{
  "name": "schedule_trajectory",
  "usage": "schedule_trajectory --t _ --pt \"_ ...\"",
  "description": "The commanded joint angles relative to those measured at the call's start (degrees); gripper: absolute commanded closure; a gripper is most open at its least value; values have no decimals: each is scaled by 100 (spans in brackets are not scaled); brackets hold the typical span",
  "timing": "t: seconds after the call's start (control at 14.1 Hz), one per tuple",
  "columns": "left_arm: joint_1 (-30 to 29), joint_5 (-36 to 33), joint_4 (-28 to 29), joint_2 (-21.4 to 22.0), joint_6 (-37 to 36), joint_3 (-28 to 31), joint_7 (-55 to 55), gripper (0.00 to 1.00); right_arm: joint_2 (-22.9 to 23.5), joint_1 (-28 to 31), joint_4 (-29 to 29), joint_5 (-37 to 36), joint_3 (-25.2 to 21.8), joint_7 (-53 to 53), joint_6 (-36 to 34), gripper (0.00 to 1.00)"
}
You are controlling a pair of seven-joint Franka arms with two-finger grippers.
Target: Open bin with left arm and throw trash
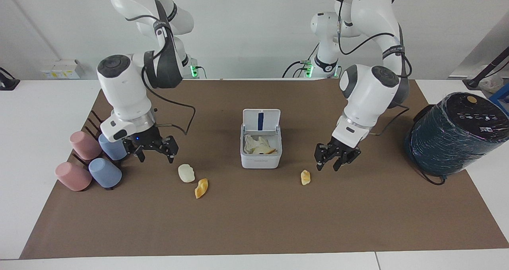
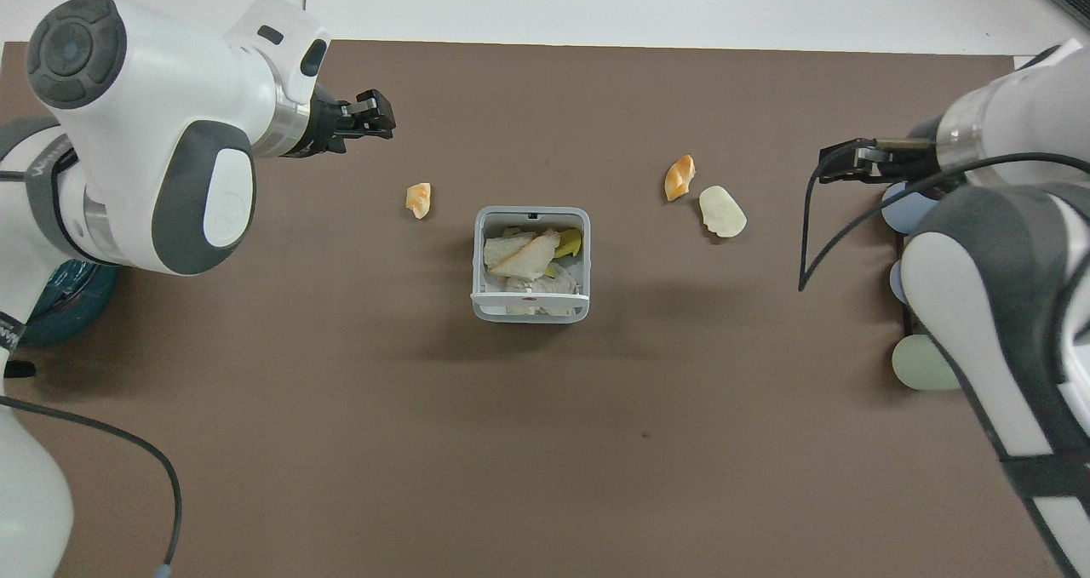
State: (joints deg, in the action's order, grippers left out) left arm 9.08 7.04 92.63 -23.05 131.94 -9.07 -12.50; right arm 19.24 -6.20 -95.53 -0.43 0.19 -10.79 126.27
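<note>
The white bin (image 1: 260,161) stands mid-mat with its lid (image 1: 261,121) up, blue strip showing; crumpled scraps lie inside, also seen in the overhead view (image 2: 477,263). A cream-white scrap (image 1: 186,173) (image 2: 722,212) and a yellow-orange scrap (image 1: 201,188) (image 2: 679,178) lie together toward the right arm's end. Another yellow-orange scrap (image 1: 305,177) (image 2: 418,200) lies toward the left arm's end. My left gripper (image 1: 327,168) (image 2: 376,122) is open and empty, well above the mat near that scrap. My right gripper (image 1: 156,158) (image 2: 824,169) is open and empty, well above the mat between the cups and the cream-white scrap.
Pink cups (image 1: 72,175) and blue cups (image 1: 105,172) lie on a dark rack at the right arm's end; a green cup (image 2: 918,367) shows from overhead. A big dark teal wrapped cylinder (image 1: 453,135) stands at the left arm's end.
</note>
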Motion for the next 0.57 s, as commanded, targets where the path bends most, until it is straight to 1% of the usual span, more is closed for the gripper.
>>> schedule_trajectory --t 0.0,0.07,0.14,0.21,0.35,0.5 --pt "146 -10 211 -252 385 -7 125 38 316 -74 -9 -62 34 453 336 0" --pt "182 -80 369 -253 464 2 134 38 360 -117 -166 -19 34 603 442 0" --pt "200 -289 509 -253 534 2 134 38 439 -144 -263 -9 43 735 469 0" --pt "287 -387 659 -244 570 2 125 38 588 -162 -273 8 52 876 504 0" --pt "349 -423 844 -253 684 2 142 38 904 -310 -290 17 96 921 802 0" --pt "376 -572 1002 -279 911 2 142 38 958 -381 -439 17 96 921 944 0"
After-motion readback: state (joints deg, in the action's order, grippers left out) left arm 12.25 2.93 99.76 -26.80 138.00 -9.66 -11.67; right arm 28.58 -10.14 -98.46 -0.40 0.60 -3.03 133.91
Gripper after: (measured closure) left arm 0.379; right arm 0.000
